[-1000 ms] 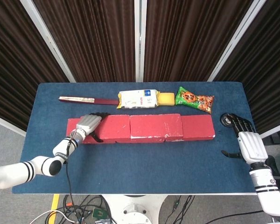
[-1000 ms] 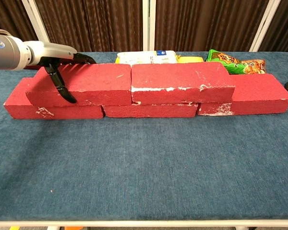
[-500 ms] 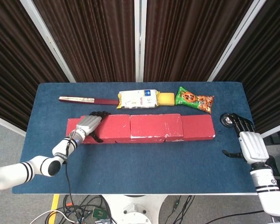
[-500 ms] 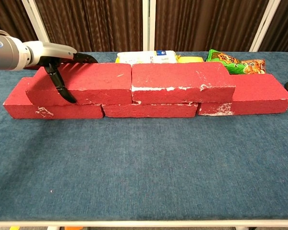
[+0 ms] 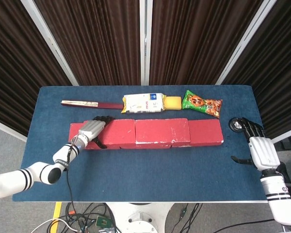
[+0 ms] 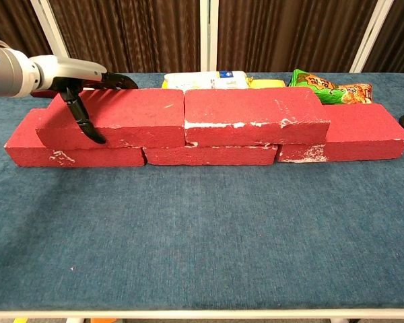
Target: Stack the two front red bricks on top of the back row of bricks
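Two red bricks lie end to end on top of a lower row of red bricks [image 6: 209,155]. My left hand [image 6: 77,75] is open around the left end of the left top brick [image 6: 131,116], with the thumb [image 6: 86,125] down its front face and the fingers over its top and back edge. In the head view that hand [image 5: 91,129] covers the same brick [image 5: 115,132]. The right top brick [image 6: 256,108] sits against it, free. My right hand [image 5: 260,146] hovers at the table's right edge, fingers apart and holding nothing.
Behind the bricks lie a flat dark red stick [image 5: 89,104], a white packet [image 5: 143,103] with a yellow block, and a green snack bag [image 5: 202,103]. A small black round object [image 5: 236,124] sits by my right hand. The blue table [image 5: 150,172] stretches in front.
My right hand has stayed still. My left hand's thumb has barely moved on the brick's front face; the bricks have not moved.
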`<control>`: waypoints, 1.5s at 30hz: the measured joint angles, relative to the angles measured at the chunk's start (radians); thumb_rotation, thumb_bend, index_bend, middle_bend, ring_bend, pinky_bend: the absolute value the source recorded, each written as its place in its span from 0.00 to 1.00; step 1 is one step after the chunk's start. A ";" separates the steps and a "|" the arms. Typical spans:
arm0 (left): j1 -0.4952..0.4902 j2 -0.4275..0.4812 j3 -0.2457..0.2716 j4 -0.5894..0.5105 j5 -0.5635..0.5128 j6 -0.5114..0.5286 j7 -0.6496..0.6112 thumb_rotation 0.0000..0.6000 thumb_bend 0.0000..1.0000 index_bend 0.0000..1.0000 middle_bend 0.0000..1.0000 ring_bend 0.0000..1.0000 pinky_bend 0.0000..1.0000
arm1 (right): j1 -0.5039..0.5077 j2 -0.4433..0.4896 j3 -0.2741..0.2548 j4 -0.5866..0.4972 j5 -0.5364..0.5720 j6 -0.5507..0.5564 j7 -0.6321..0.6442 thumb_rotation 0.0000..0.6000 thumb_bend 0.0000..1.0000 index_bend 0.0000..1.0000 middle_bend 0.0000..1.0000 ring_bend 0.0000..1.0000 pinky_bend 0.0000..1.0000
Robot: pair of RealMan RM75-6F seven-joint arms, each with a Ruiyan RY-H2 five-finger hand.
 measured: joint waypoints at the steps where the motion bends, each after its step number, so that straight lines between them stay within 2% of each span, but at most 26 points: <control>1: 0.000 0.000 0.000 0.001 0.000 0.001 -0.001 1.00 0.02 0.00 0.00 0.00 0.00 | 0.000 0.000 0.000 0.000 -0.001 0.001 0.001 1.00 0.00 0.00 0.00 0.00 0.00; 20: 0.022 0.028 -0.011 -0.032 0.049 0.017 -0.031 1.00 0.02 0.00 0.00 0.00 0.00 | -0.003 0.003 0.003 0.000 -0.001 0.004 0.006 1.00 0.00 0.00 0.00 0.00 0.00; 31: 0.055 0.145 -0.019 -0.163 0.081 0.078 -0.030 1.00 0.01 0.00 0.00 0.00 0.00 | -0.013 0.017 0.006 -0.003 -0.010 0.018 0.024 1.00 0.00 0.00 0.00 0.00 0.00; 37: 0.136 0.253 -0.037 -0.298 0.137 0.227 -0.055 1.00 0.00 0.00 0.00 0.00 0.00 | -0.029 0.023 -0.010 -0.007 -0.033 0.035 0.013 1.00 0.00 0.00 0.00 0.00 0.00; 41: 0.246 0.312 -0.029 -0.366 0.219 0.421 -0.067 1.00 0.00 0.00 0.00 0.00 0.00 | -0.045 0.026 -0.020 -0.010 -0.060 0.070 -0.014 1.00 0.00 0.00 0.00 0.00 0.00; 45: 0.387 0.363 0.010 -0.404 0.312 0.614 -0.059 1.00 0.00 0.00 0.00 0.00 0.00 | -0.075 0.028 -0.038 -0.020 -0.096 0.126 -0.069 1.00 0.00 0.00 0.00 0.00 0.00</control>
